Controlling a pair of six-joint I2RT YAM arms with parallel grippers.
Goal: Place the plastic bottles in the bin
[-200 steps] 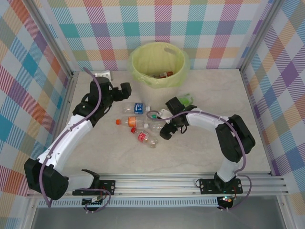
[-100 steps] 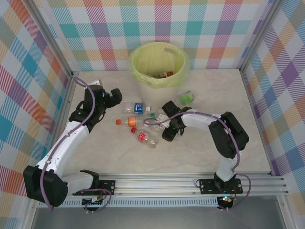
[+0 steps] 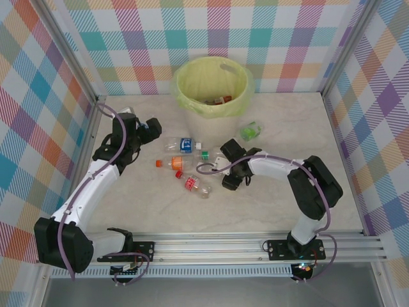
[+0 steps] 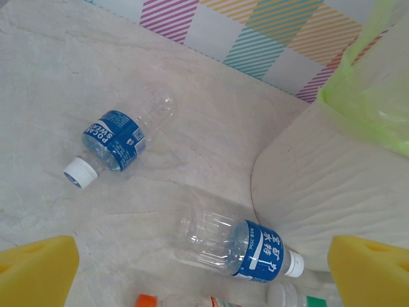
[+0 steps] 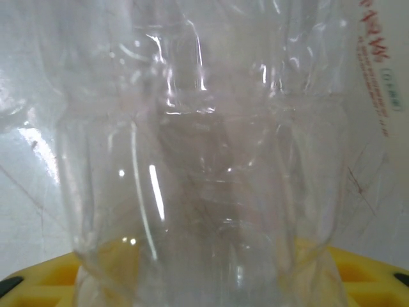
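Nearest me the table (image 3: 192, 214) is bare from the base rail up to the bottles, w/ more free room on the right side. First in the cluster is the red-label bottle (image 3: 196, 185), lying flat. Just right of it is the right gripper (image 3: 231, 181), shifted a bit right & toward me vs a sec ago. It points down at a clear bottle (image 5: 204, 160) whose crinkled body sits hard against the yellow pads (image 5: 358, 281) in the wrist cam; I can't tell if the jaws have clamped it. Beyond that lie the orange-cap bottle (image 3: 169, 164), a white cap (image 3: 204, 154) and the blue-label bottle (image 3: 183, 146), none touching. Left gripper (image 3: 153, 126) has pulled back left since then, jaws spread wide w/ nothing held; its cam looks down on that blue-label bottle by the bin wall, and a 2nd blue bottle (image 4: 115, 139) lies on open tabletop. Green-label bottle (image 3: 250, 130), part hidden by the right arm before, is in plain sight near the bin (image 3: 182, 89), which stands at the far wall w/ a few bottles (image 3: 218, 100) inside
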